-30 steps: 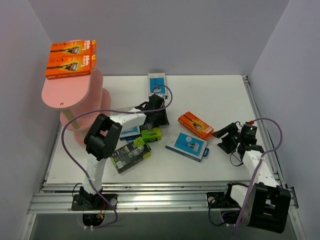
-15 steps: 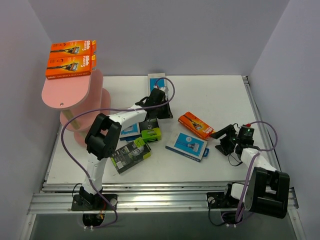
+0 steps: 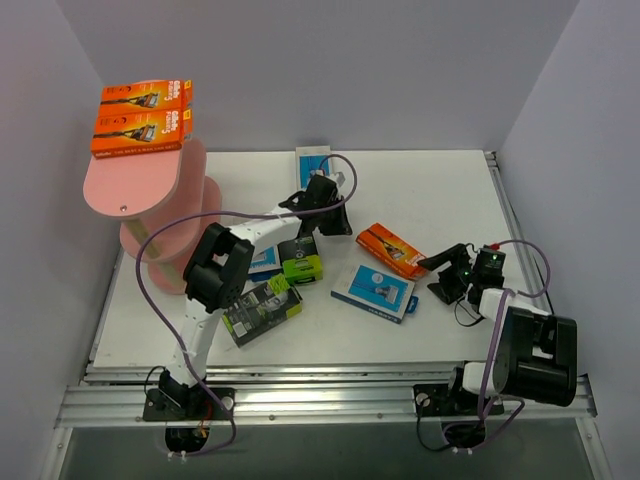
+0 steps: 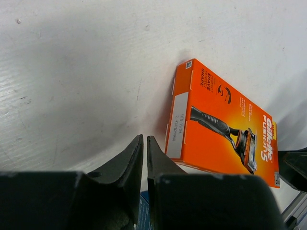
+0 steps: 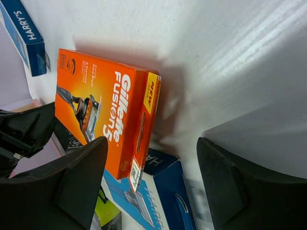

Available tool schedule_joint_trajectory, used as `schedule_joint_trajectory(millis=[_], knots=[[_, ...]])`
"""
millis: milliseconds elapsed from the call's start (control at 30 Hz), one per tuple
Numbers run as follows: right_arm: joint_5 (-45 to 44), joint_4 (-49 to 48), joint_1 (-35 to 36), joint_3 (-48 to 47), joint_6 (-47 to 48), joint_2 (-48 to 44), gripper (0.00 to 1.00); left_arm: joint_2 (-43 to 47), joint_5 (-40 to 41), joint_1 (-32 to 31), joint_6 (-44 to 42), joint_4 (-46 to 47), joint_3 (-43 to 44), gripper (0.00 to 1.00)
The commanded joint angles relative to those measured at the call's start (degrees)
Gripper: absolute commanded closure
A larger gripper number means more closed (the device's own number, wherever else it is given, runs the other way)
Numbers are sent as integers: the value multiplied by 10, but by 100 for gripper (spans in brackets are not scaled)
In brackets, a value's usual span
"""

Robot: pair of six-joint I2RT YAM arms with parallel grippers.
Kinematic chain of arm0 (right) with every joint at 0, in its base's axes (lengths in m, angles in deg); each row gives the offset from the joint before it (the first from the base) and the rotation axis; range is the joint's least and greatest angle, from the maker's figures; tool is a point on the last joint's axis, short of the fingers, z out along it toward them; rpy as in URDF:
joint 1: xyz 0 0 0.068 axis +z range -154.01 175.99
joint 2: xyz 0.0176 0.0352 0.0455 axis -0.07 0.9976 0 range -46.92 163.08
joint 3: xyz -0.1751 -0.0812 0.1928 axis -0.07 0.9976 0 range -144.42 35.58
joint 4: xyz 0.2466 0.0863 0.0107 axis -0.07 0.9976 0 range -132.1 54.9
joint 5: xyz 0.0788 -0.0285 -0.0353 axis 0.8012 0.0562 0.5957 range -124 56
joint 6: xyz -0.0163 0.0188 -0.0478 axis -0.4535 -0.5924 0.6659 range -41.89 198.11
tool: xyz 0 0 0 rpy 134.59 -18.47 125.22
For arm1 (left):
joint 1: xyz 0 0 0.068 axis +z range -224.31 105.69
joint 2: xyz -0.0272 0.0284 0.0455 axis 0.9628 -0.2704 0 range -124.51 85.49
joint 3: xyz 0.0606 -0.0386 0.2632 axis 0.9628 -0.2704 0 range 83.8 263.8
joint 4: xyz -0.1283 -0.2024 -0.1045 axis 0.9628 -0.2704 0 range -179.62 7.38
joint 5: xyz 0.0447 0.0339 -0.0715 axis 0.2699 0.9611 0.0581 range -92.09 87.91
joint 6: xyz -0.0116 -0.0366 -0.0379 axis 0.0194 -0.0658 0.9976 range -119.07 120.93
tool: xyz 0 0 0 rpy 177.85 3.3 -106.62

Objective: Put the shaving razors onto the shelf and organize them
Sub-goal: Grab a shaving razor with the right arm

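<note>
Shelf [image 3: 140, 190]: two orange packs [image 3: 140, 128] on top board.
Table [image 3: 430, 190]: one orange pack [image 3: 392, 249], blue packs [image 3: 373, 291], black packs [image 3: 262, 311] waiting.
Left pincer [image 4: 145, 142]: together, empty.
Right pincer [image 5: 152, 143]: apart, empty.

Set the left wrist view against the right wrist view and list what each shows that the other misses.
Only left wrist: the white label on the orange pack's end. Only right wrist: a blue Harry's pack at top left, a lime green corner at the bottom. Both: the two hands, the orange razor pack leaning with one edge on a blue Harry's pack.
</note>
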Motion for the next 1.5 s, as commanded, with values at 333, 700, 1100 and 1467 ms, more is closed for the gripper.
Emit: schedule_joint_trajectory(millis=[333,700,1100,1467], knots=[[-24,-90,78,-23,-57,78,37,-8,-14,-23,-18,14,20,84],[-33,-68,81,-50,-61,47,78,7,-8,-30,-21,20,-8,84],[-26,-31,82,-111,-47,25,100,34,1,-30,-40,-6,3,84],[-10,-3,83,-134,-36,-5,100,116,45,9,-63,-64,12,83]])
